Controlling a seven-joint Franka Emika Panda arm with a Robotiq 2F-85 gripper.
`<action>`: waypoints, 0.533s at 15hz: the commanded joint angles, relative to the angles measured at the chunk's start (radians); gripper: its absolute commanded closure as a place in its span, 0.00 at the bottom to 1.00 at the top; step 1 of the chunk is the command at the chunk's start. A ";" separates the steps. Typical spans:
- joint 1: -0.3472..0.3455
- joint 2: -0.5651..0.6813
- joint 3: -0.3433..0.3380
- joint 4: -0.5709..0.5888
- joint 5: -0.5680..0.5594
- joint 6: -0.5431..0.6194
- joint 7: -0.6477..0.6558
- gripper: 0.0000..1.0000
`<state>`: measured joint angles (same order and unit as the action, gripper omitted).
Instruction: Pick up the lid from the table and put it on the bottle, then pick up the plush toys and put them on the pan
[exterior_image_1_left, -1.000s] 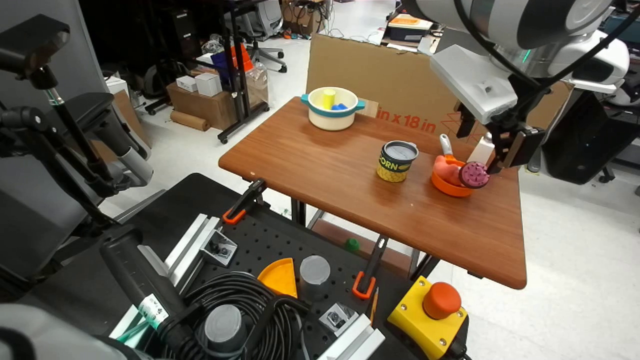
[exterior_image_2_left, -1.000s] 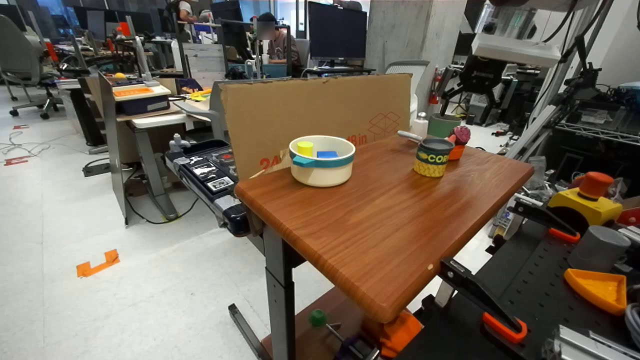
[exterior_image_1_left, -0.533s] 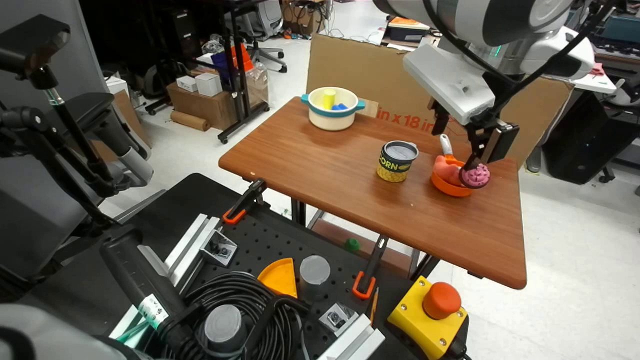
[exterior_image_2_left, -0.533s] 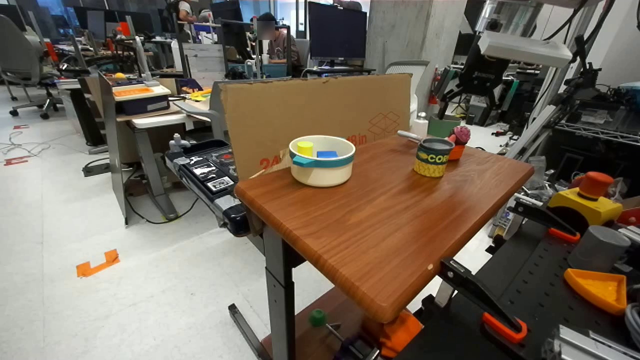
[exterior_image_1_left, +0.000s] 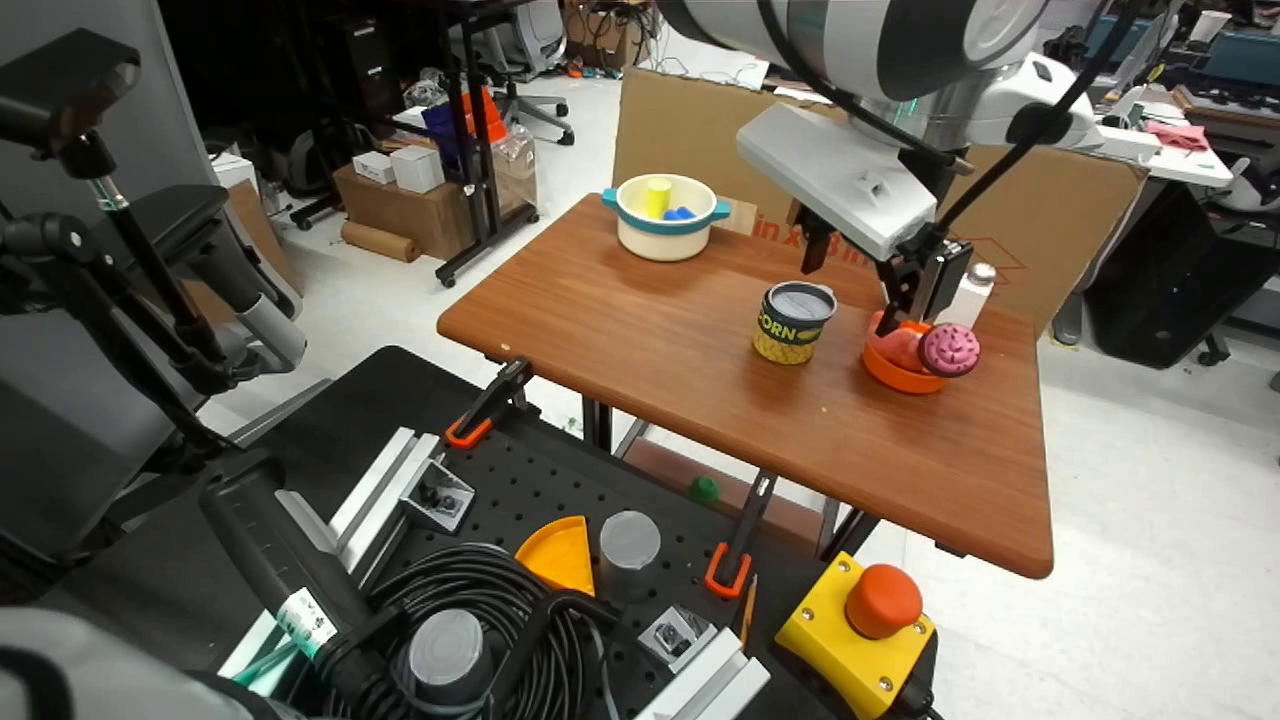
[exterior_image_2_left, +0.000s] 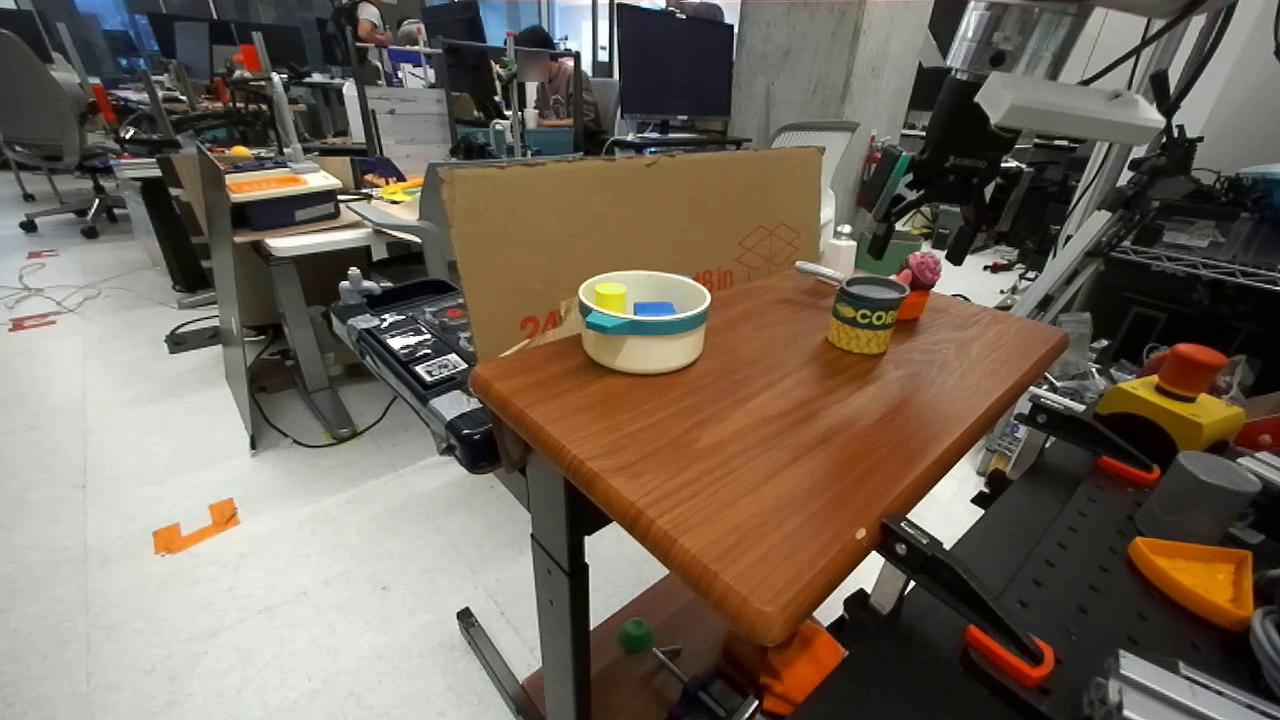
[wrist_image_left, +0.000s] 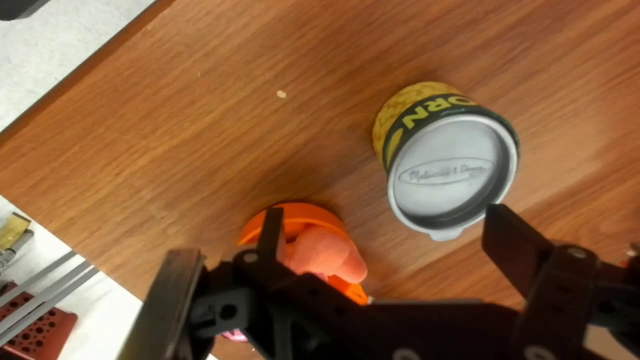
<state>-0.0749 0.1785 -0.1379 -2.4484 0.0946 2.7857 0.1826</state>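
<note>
The grey lid (exterior_image_1_left: 800, 299) sits on the yellow-green corn bottle (exterior_image_1_left: 786, 343), which stands upright on the table; they also show in the wrist view as the lid (wrist_image_left: 447, 167) and the bottle (wrist_image_left: 402, 105). The salmon-pink plush toy (exterior_image_1_left: 897, 347) lies in the orange pan (exterior_image_1_left: 895, 376). The magenta plush toy (exterior_image_1_left: 950, 349) rests at the pan's rim, tilted outward; it is mostly hidden in the wrist view. My gripper (wrist_image_left: 384, 214) is open and empty, above the table by the bottle and pan. It also shows open in both exterior views (exterior_image_1_left: 852, 288) (exterior_image_2_left: 920, 248).
A cream bowl with teal handles (exterior_image_1_left: 665, 243) holds a yellow block (exterior_image_1_left: 658, 197) and blue pieces on the table's far part. A white shaker (exterior_image_1_left: 968, 298) stands behind the pan. A cardboard sheet (exterior_image_1_left: 720, 140) stands upright along the table's back edge.
My open gripper has moved left in an exterior view, from above the pan's right side toward the bottle. The bottle, lid, pan and plush toys have not moved.
</note>
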 joint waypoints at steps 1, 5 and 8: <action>-0.001 -0.043 0.017 -0.051 -0.017 0.040 -0.042 0.00; -0.002 -0.041 0.025 -0.052 -0.018 0.027 -0.060 0.00; -0.003 -0.040 0.029 -0.051 -0.016 0.019 -0.071 0.00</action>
<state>-0.0718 0.1611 -0.1201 -2.4786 0.0830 2.7896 0.1438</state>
